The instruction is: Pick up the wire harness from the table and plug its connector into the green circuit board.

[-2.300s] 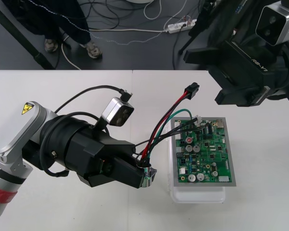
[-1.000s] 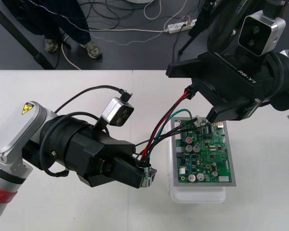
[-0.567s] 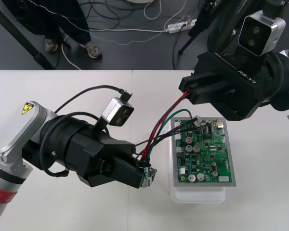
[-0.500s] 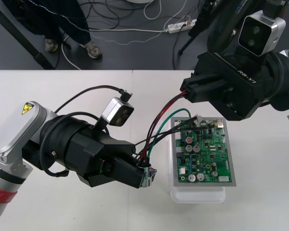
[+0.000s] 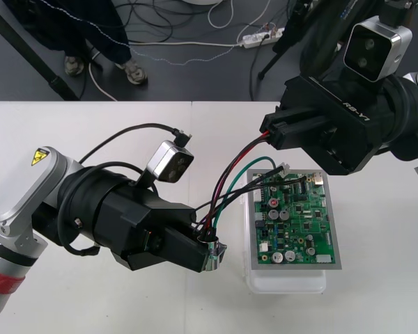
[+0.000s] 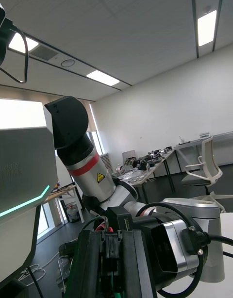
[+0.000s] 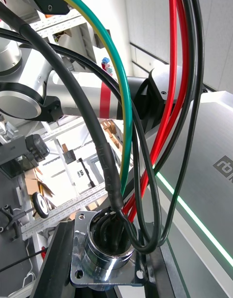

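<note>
My left gripper (image 5: 209, 255) is shut on the harness's round metal socket (image 5: 215, 251), held left of the green circuit board (image 5: 296, 219). In the left wrist view the flanged socket (image 7: 108, 252) sits between the fingers (image 7: 54, 264), and the wires (image 7: 127, 133) rise from it. The red, black and green wires (image 5: 230, 177) arch up to the right. My right gripper (image 5: 272, 133) is shut on the black plug (image 6: 110, 249) at their far end, above the board's far left corner. The plug is clear of the board.
The board rests on a white base (image 5: 285, 282) on the right half of the light table (image 5: 90, 306). The left arm's camera (image 5: 171, 161) and its black cable sit close to the wires. Cables and a power strip lie on the dark floor (image 5: 195, 49).
The right gripper came down from the upper right, stood open around the plug, then shut on it. The wires have shifted slightly. The left arm has stayed still.
</note>
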You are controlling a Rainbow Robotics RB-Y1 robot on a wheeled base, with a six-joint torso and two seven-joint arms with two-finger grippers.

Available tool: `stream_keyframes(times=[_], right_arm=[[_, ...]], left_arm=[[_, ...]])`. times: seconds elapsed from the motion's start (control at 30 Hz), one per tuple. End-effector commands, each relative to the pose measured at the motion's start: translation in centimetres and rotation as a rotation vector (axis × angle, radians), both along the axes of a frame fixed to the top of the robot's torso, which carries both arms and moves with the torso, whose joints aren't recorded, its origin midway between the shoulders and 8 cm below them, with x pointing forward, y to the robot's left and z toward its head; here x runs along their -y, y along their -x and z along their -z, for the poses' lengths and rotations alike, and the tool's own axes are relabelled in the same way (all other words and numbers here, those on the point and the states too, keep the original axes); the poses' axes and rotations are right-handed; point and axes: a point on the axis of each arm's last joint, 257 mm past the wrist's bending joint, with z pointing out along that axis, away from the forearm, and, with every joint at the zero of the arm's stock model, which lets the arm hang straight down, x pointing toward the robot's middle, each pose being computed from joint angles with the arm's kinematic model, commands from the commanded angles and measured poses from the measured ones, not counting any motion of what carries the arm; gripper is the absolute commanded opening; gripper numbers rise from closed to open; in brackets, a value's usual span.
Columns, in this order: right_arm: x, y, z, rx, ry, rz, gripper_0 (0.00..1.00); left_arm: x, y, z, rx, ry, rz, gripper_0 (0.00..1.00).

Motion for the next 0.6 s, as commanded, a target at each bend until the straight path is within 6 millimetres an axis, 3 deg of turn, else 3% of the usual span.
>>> stream_keyframes(times=[0.03, 0.07, 0.4, 0.6], right_arm=[[-0.8, 1.6, -1.4, 0.051, -0.019, -0.058, 0.00], [-0.8, 1.6, -1.4, 0.050, -0.017, -0.058, 0.00], [-0.8, 1.6, -1.2, 0.044, -0.014, -0.058, 0.00], [-0.8, 1.6, -1.3, 0.046, -0.015, -0.057, 0.00]], left_arm=[[-0.3, 1.9, -1.0, 0.032, 0.024, 0.067, 0.73], [-0.3, 1.7, -1.0, 0.034, 0.024, 0.060, 1.00], [-1.2, 0.1, -2.0, 0.092, 0.055, -0.005, 1.00], [-2.1, -2.5, -1.9, 0.188, 0.031, -0.111, 1.00]])
